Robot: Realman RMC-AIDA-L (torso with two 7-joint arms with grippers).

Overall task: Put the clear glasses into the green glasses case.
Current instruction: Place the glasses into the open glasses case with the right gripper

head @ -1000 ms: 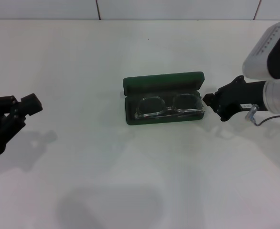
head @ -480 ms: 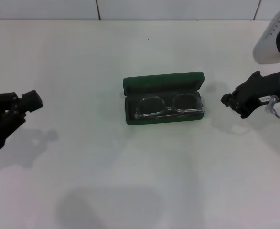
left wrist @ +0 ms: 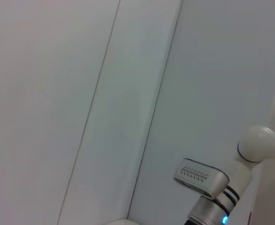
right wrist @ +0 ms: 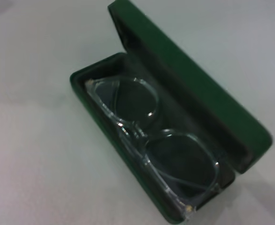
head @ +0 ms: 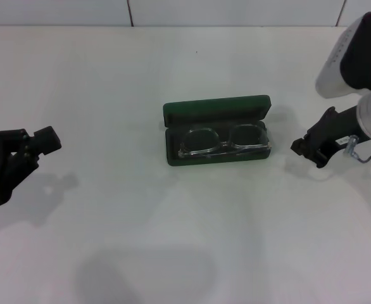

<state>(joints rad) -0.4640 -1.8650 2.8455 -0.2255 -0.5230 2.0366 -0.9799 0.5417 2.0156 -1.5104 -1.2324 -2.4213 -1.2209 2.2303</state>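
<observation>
No readable writing anywhere. Green glasses case [head: 216, 130] sits open mid-table [head: 185, 240], lid up; clear glasses [head: 223, 142] lie folded inside on the dark lining. Right gripper [head: 302, 147] just beside the case's right end, left gripper [head: 43, 140] far left; right pincer shut, left nearly shut.

The clear glasses [head: 223, 144] lie inside the open green glasses case [head: 216, 129] on the white bench [head: 173, 240]. The right gripper [head: 301, 147] is beside it. The left gripper [head: 43, 140] is far off.
</observation>
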